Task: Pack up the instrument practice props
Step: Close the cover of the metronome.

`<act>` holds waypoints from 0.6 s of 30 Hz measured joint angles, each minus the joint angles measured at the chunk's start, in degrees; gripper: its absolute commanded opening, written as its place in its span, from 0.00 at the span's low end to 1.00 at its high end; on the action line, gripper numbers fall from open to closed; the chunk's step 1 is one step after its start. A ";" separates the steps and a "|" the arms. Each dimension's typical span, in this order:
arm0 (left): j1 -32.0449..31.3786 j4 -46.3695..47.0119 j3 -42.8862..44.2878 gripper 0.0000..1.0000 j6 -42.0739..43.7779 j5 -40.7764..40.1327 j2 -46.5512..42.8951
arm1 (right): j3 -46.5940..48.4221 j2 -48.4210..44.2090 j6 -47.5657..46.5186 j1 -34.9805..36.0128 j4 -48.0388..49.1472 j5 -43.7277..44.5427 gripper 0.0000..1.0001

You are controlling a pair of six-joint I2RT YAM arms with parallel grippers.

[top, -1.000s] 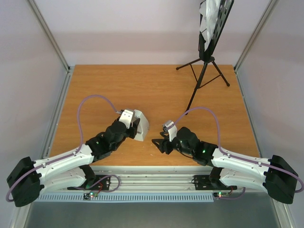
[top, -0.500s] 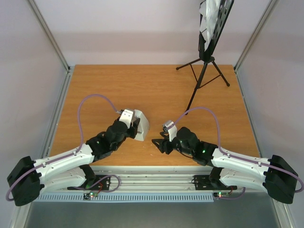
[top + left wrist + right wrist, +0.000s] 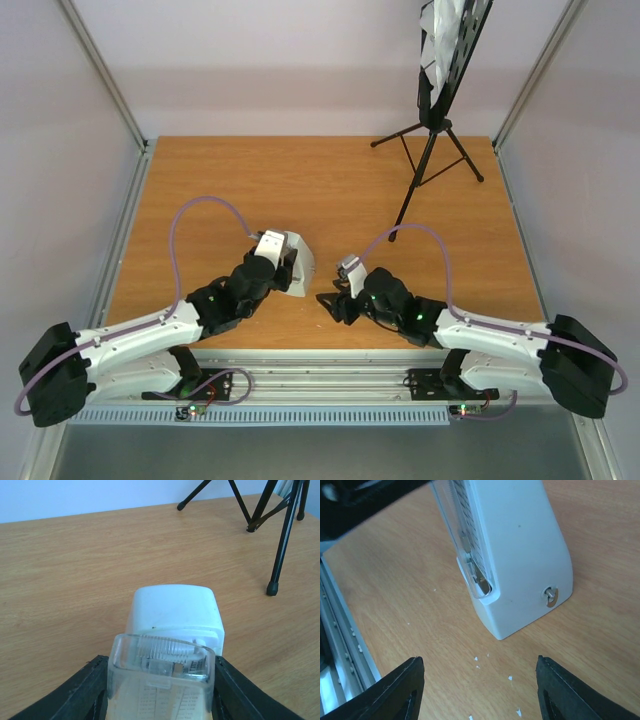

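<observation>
The white pyramid-shaped metronome point(image 3: 300, 262) stands on the wooden table point(image 3: 250, 180) near the front middle. My left gripper point(image 3: 284, 270) is shut on it: in the left wrist view the black fingers point(image 3: 86, 689) press both sides of the clear cover, and the metronome point(image 3: 174, 614) fills the space between them. My right gripper point(image 3: 331, 300) stands open just right of it, its jaws wide apart over bare wood short of the metronome's base point(image 3: 520, 560). The black tripod music stand point(image 3: 431, 150) stands at the back right, with white sheet-music pages point(image 3: 438, 40) on its desk.
The stand's tripod legs point(image 3: 280, 540) spread over the back right of the table. Small white flecks point(image 3: 511, 678) lie on the wood between my right fingers. Metal frame rails point(image 3: 120, 230) border the table at the left, right and front.
My right gripper has crept a little left toward the metronome. My left arm has shifted slightly with the metronome still in its grip.
</observation>
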 measured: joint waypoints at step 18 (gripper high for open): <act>-0.37 -0.44 0.17 0.44 -0.24 -0.61 0.04 | 0.72 32.79 -0.55 -1.07 28.11 -1.75 0.51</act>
